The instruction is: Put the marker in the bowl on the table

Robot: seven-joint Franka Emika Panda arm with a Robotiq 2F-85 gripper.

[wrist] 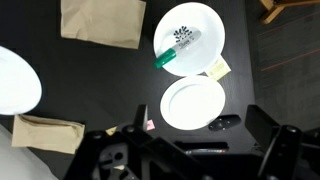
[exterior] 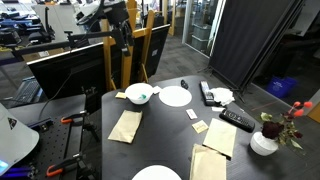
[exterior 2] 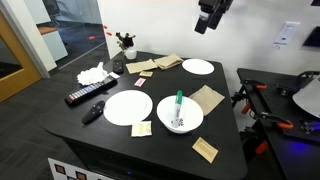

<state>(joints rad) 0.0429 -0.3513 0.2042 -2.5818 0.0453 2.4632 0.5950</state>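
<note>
Dark table (exterior 2: 95, 140) filled the frame; the marker (exterior 2: 178, 103) lay slanted in the bowl (exterior 2: 196, 122) at lower centre, while the gripper (exterior 2: 205, 26) hung upper right, jaws spread, empty.

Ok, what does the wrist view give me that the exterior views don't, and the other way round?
Only the wrist view looks straight down past the gripper. Its fingers are spread with nothing between them.

Only the exterior views show the gripper hanging well above the table, plus the flower vase at the far edge.

All views share the bowl with the marker resting in it, its green end at the rim. They also share the white plate beside the bowl and the brown napkins.
</note>
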